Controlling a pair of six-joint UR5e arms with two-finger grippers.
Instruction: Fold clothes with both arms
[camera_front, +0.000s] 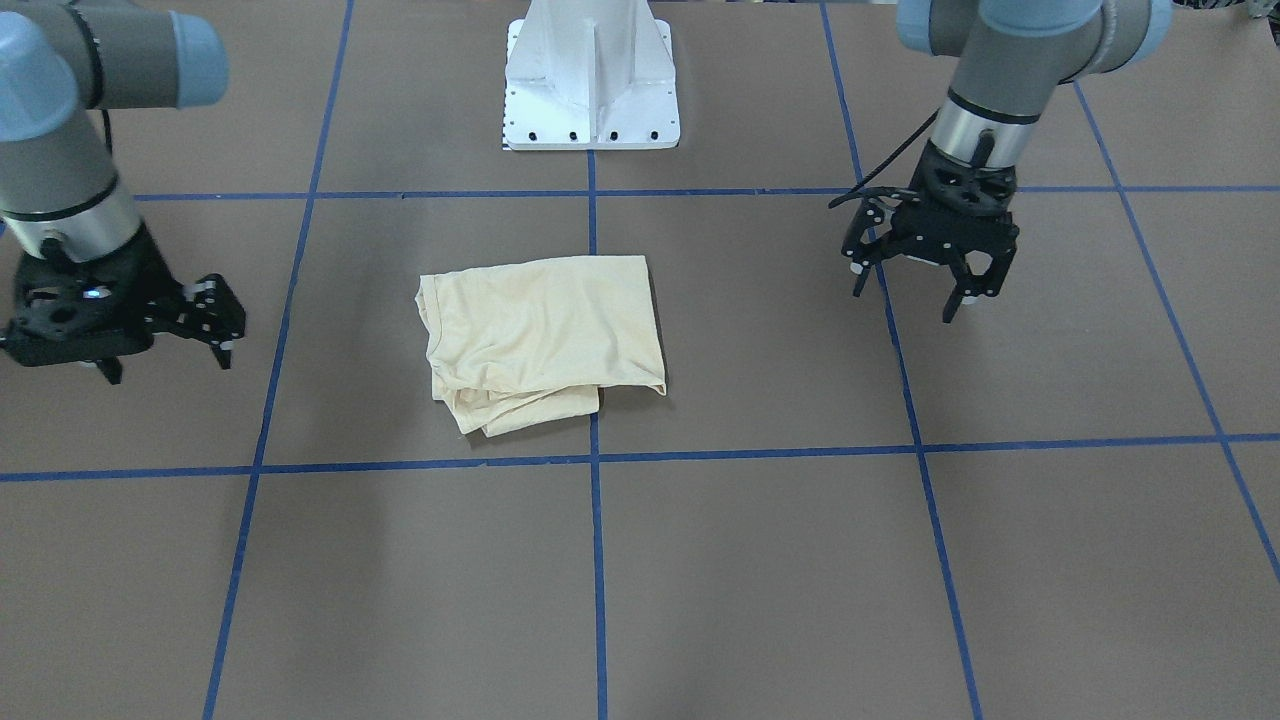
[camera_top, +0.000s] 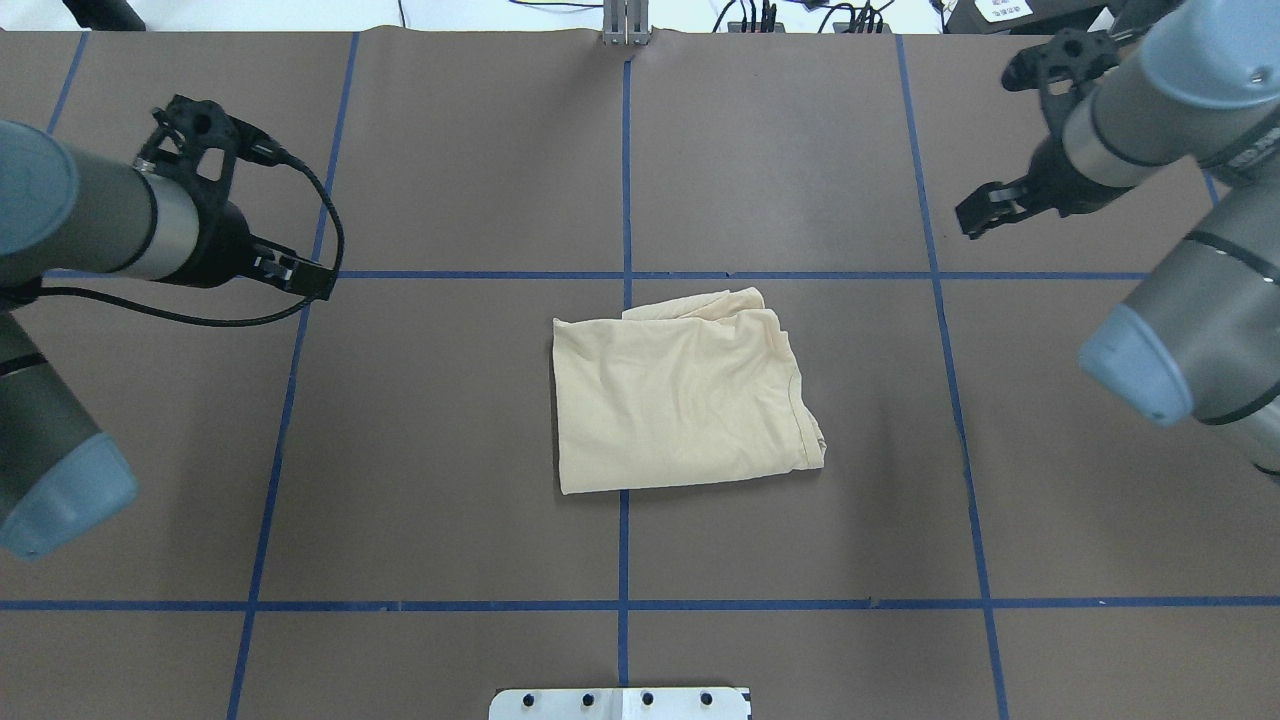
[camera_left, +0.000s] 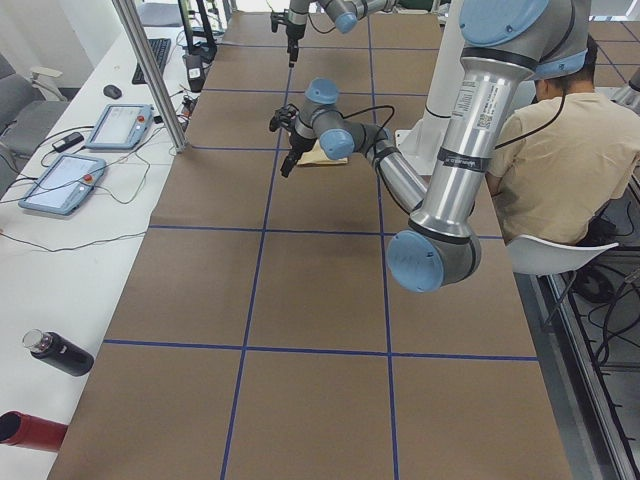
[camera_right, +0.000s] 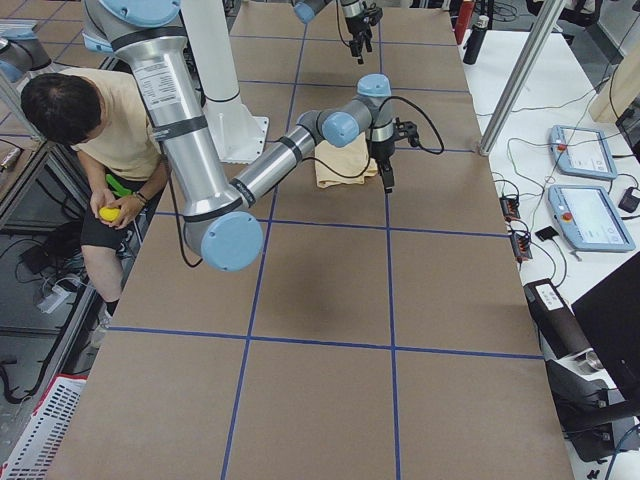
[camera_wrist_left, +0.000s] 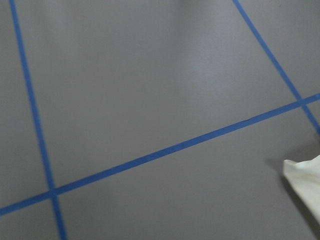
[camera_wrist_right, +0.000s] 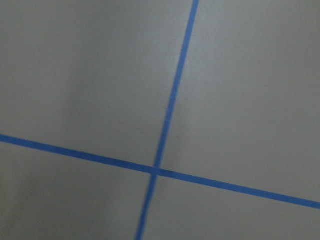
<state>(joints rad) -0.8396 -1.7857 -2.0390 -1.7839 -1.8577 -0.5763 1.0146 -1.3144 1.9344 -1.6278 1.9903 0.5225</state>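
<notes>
The clothes are one pale cream-yellow shirt (camera_front: 545, 335), folded into a rough rectangle at the table's middle, also seen from overhead (camera_top: 680, 400). Its layered edges bunch on the side away from the robot. No print or label shows. My left gripper (camera_front: 905, 302) hovers open and empty well off to the shirt's side. My right gripper (camera_front: 170, 370) hangs open and empty on the opposite side, equally far off. A corner of the shirt (camera_wrist_left: 305, 180) shows in the left wrist view. The right wrist view holds only table and tape.
Blue tape lines (camera_top: 625, 275) divide the brown table into squares. The white pedestal base (camera_front: 592, 90) stands at the robot's side of the table. A seated person (camera_left: 545, 160) is beside the pedestal. Teach pendants (camera_left: 60, 180) and a bottle (camera_left: 60, 352) lie on a side bench.
</notes>
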